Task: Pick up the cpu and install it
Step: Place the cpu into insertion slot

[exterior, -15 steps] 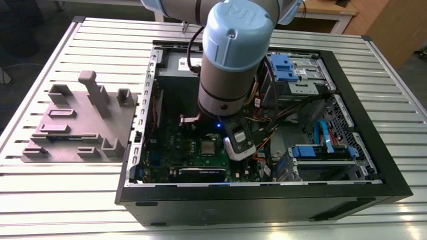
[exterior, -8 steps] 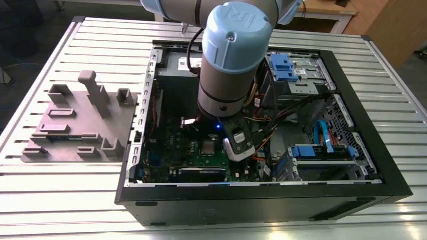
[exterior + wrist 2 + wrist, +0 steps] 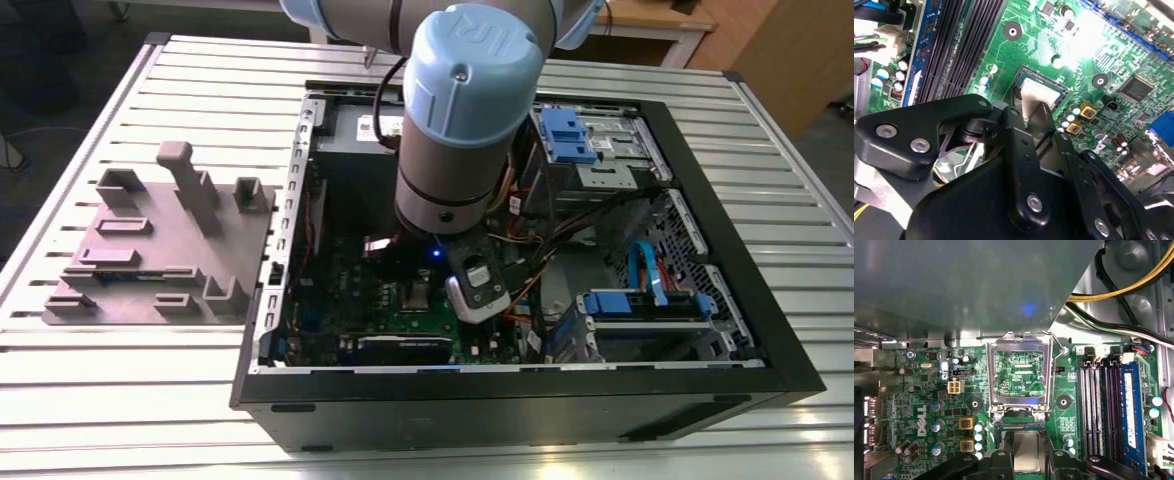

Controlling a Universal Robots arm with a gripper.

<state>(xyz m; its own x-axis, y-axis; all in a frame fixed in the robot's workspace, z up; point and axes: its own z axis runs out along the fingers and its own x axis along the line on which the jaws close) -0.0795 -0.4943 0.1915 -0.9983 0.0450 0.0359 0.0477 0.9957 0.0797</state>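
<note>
Slatted aluminium tabletop (image 3: 160, 100) carries an open computer case (image 3: 534, 410) lying on its side, with a grey parts fixture (image 3: 160, 250) beside it on the exterior view's left. A robot arm (image 3: 467, 120) reaches down into the case, over the green motherboard (image 3: 919, 410).

In the first wrist view the cpu (image 3: 1026, 451) lies at the socket with the gripper (image 3: 1027, 466) right over it. The socket's load plate (image 3: 1019, 372) stands raised just beyond, and its lever (image 3: 1054, 360) is swung up beside it. Whether the gripper is clamped on the chip or clear of it cannot be told, nor whether the chip is fully seated.

The risk appears to lie in alignment. A chip set down tilted or off-square could bend the socket contacts, and pressing would make that worse. The raised plate is near enough that a sideways drift of the arm could knock it. Loose cables (image 3: 1124, 285) hang near the socket too and could snag.
</note>
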